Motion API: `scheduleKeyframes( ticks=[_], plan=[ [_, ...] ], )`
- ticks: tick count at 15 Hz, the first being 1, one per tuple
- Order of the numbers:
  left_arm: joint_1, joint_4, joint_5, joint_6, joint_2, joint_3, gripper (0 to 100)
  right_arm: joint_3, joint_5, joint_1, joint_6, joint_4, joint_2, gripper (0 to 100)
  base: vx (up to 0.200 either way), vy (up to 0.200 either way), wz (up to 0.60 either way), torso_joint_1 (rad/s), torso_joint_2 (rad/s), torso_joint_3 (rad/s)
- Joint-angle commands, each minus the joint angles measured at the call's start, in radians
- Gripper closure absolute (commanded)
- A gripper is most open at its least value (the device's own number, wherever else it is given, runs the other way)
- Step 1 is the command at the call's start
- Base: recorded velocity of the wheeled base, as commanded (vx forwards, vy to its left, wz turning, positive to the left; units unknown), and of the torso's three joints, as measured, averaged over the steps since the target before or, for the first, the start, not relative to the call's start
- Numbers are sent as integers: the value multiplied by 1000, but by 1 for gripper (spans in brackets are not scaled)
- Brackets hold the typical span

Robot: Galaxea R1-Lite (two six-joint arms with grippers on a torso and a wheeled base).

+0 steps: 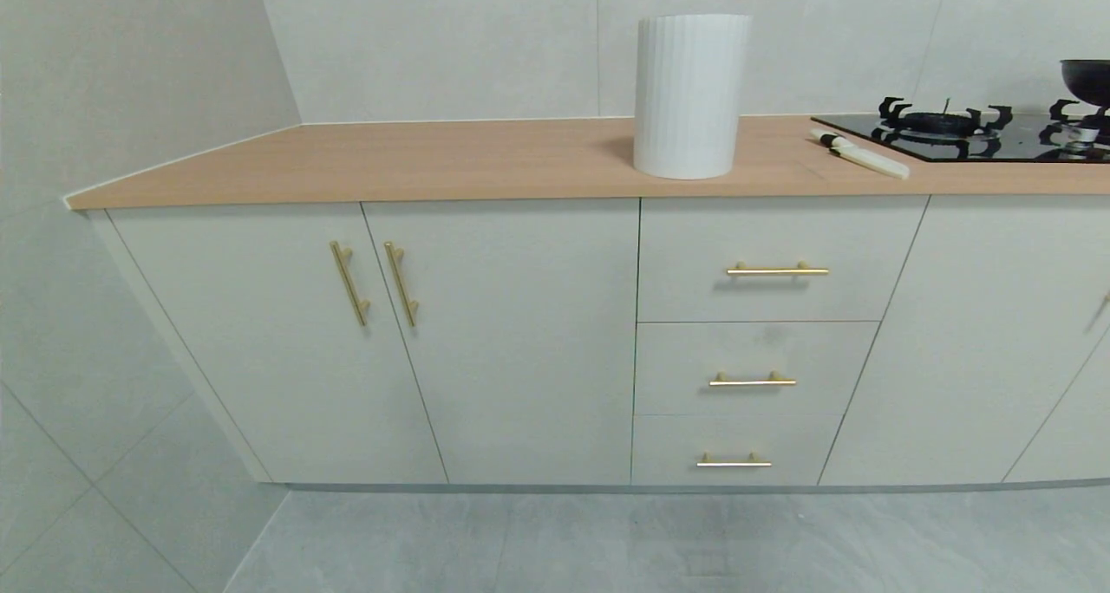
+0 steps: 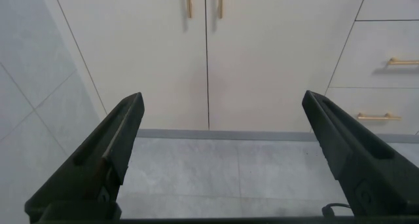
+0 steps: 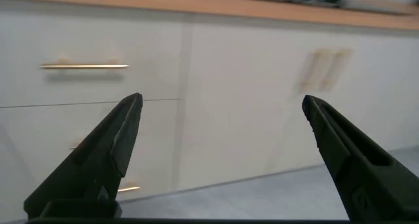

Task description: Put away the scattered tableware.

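A cream-handled knife (image 1: pixel 858 153) lies on the wooden countertop (image 1: pixel 434 159), just left of the black stove (image 1: pixel 963 133). A tall white ribbed container (image 1: pixel 691 94) stands upright on the counter left of the knife. My left gripper (image 2: pixel 222 99) is open and holds nothing; it hangs low before the double cabinet doors (image 2: pixel 208 54), above the floor. My right gripper (image 3: pixel 221 101) is also open with nothing in it, facing the cabinet front with a drawer handle (image 3: pixel 85 66) off to one side.
Three stacked drawers with gold handles (image 1: pixel 776 270) sit below the white container. Double doors with vertical gold handles (image 1: pixel 375 283) lie to their left. A dark pan (image 1: pixel 1088 77) rests on the stove at the far right. Grey tiled floor (image 1: pixel 607 541) lies in front of the cabinets.
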Motion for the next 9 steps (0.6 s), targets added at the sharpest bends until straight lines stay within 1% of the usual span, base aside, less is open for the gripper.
scheduleKeyframes(
  ticks=[1, 2, 4, 5, 6, 7, 8, 9],
  plan=[
    [0, 0, 0, -1, 2, 0, 0, -22, -7, -129, -70, 337, -494, 0, 0, 0, 0, 0, 0, 0],
    [0, 0, 0, -1, 2, 0, 0, -28, -2, -152, -68, 383, -553, 0, 0, 0, 0, 0, 0, 0],
    [0, 0, 0, -1, 2, 0, 0, -19, 18, -189, -68, 413, -654, 0, 0, 0, 0, 0, 0, 0],
    [0, 0, 0, -1, 2, 0, 0, -7, 46, -192, -68, 433, -718, 0, 0, 0, 0, 0, 0, 0],
    [0, 0, 0, -1, 2, 0, 0, 21, 85, -189, -52, 429, -735, 0, 0, 0, 0, 0, 0, 0],
    [0, 0, 0, -1, 2, 0, 0, 36, 96, -189, -36, 418, -734, 0, 0, 0, 0, 0, 0, 0],
    [0, 0, 0, 0, 2, 0, 0, 87, 164, -189, 16, 413, -735, 0, 0, 0, 0, 0, 0, 0],
    [0, 0, 0, 0, 2, 0, 0, 165, 271, -189, 50, 410, -735, 0, 0, 0, 0, 0, 0, 0]
  ],
)
